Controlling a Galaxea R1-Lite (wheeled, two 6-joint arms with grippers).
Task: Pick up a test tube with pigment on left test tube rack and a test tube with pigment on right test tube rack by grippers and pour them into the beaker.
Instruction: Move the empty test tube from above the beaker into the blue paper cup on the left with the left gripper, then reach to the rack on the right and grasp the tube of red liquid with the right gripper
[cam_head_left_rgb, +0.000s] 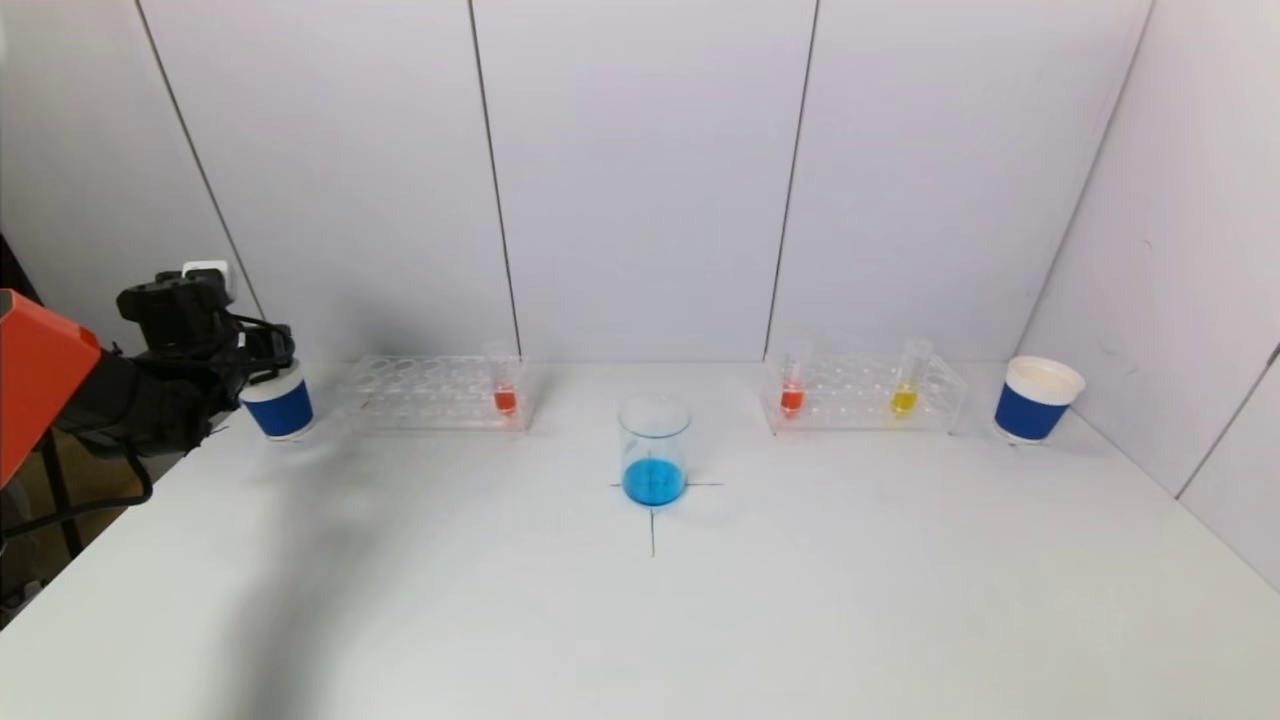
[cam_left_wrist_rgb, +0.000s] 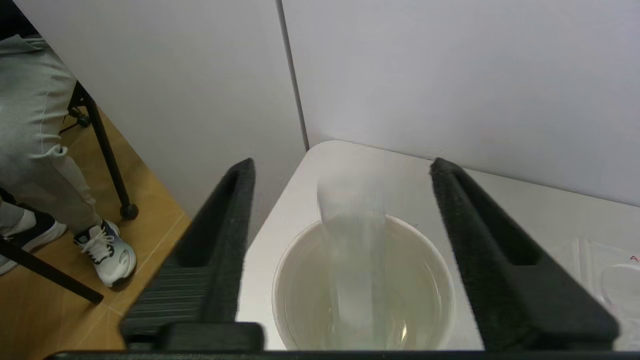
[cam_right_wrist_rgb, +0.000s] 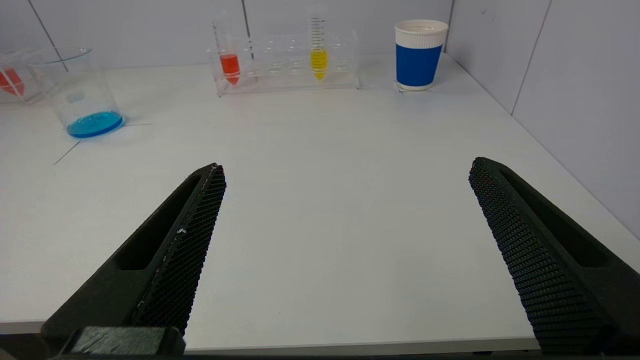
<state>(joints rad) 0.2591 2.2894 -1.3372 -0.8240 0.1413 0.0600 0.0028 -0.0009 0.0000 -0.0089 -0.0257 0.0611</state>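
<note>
- Head view: left gripper (cam_head_left_rgb: 268, 362) at far left of the table (cam_head_left_rgb: 640, 620), over the left blue paper cup (cam_head_left_rgb: 279, 403); finger state hard to read from here; left rack (cam_head_left_rgb: 435, 394) just beside that cup, holding one tube with orange-red pigment (cam_head_left_rgb: 505, 392) at its end nearest the centre; beaker (cam_head_left_rgb: 654, 451) at table centre on a drawn cross, blue liquid in the bottom; right rack (cam_head_left_rgb: 862, 394) holds an orange-red tube (cam_head_left_rgb: 792, 390) at its inner end and a yellow tube (cam_head_left_rgb: 906, 390) further right; right blue paper cup (cam_head_left_rgb: 1035, 400) near the right wall; right arm not visible here.
- Left wrist view: left gripper (cam_left_wrist_rgb: 342, 167) fingers (cam_left_wrist_rgb: 235, 200) spread apart, nothing clamped; a clear empty tube (cam_left_wrist_rgb: 352, 250) stands between them, lower end inside the white cup (cam_left_wrist_rgb: 440, 280), not touching either finger; edge of the left rack (cam_left_wrist_rgb: 610, 280) at the side.
- Right wrist view: right gripper (cam_right_wrist_rgb: 345, 172) high over the near table edge, fingers (cam_right_wrist_rgb: 200, 210) wide apart, empty; well away from it: right rack (cam_right_wrist_rgb: 287, 62) with orange-red tube (cam_right_wrist_rgb: 230, 65) and yellow tube (cam_right_wrist_rgb: 318, 57), blue cup (cam_right_wrist_rgb: 420, 55) beside the rack, beaker (cam_right_wrist_rgb: 82, 95) with blue liquid; part of the left rack's orange-red tube (cam_right_wrist_rgb: 11, 82) at the frame edge.
</note>
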